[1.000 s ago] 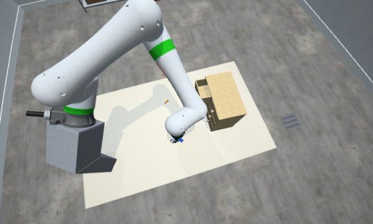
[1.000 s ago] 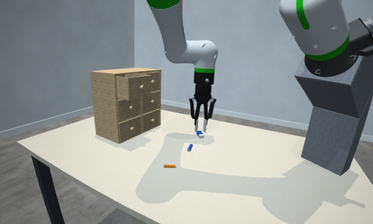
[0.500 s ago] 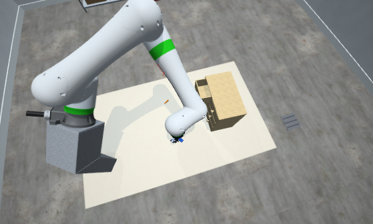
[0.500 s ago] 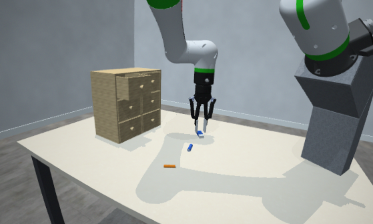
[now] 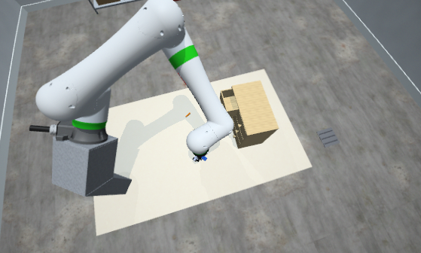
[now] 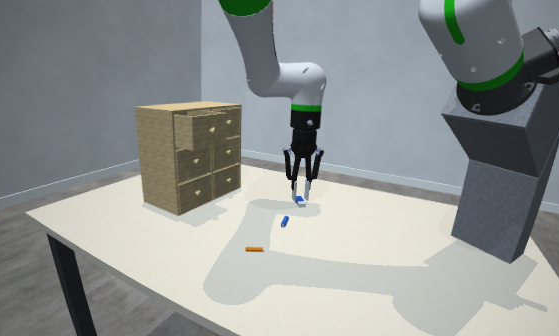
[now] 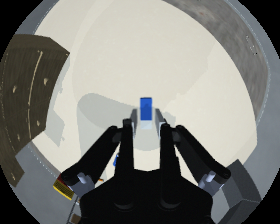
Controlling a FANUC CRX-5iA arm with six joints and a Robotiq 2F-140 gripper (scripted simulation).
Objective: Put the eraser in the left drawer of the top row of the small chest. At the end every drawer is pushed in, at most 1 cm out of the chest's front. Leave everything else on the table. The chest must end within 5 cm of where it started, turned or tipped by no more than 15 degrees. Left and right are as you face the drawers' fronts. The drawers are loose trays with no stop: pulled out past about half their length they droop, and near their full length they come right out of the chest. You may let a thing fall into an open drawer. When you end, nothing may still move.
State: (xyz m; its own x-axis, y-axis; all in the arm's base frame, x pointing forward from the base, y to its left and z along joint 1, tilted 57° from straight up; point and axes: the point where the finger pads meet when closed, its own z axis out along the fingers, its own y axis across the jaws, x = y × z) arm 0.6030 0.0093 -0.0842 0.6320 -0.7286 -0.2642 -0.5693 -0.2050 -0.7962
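Note:
The eraser (image 5: 204, 158) (image 6: 300, 201) (image 7: 146, 109), a small block with a blue part and a white end, lies on the table. My gripper (image 6: 300, 195) (image 7: 146, 115) points down over it, fingers partly open. In the wrist view the fingertips stand on either side of its white end, with a gap on each side; their exact height above the table is hard to tell. The small wooden chest (image 5: 254, 109) (image 6: 158, 160) (image 7: 21, 75) stands upright. Its top-row left drawer (image 5: 232, 102) (image 6: 184, 133) is pulled well out and looks level. The other drawers look pushed in.
A blue cylinder (image 6: 285, 221) (image 7: 115, 160) lies on the table near the gripper, on the side towards the exterior camera. An orange stick (image 5: 187, 114) (image 6: 254, 249) lies farther off on that side. The robot's grey pedestal (image 5: 74, 166) (image 6: 496, 205) stands at the opposite end from the chest.

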